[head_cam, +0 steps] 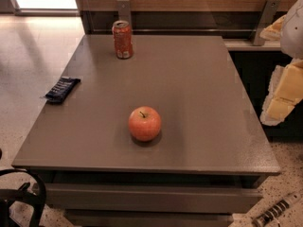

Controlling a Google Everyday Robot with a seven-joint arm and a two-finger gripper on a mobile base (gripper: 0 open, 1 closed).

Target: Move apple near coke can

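The round red-orange apple with yellowish patches and a short dark stem (pixel 145 123) sits stem-up on the flat grey-brown worktop (pixel 203 89), a little below the centre of the frame and towards the near edge. The red-orange aluminium coke can with a silver top (pixel 122 39) stands upright at the upper left, by the worktop's far edge, well apart from the apple. A flat dark blue packet (pixel 62 89) lies at the worktop's left edge, off to the side (so it should not obstruct a straight carry toward the can). The robot's cream-and-white pincer (pixel 279 98) hangs at the right edge of the frame, beyond the worktop and well apart from the apple. Its jaws are apart. The apple lies untouched, so reaching for it is, by my judgement, the step in hand.
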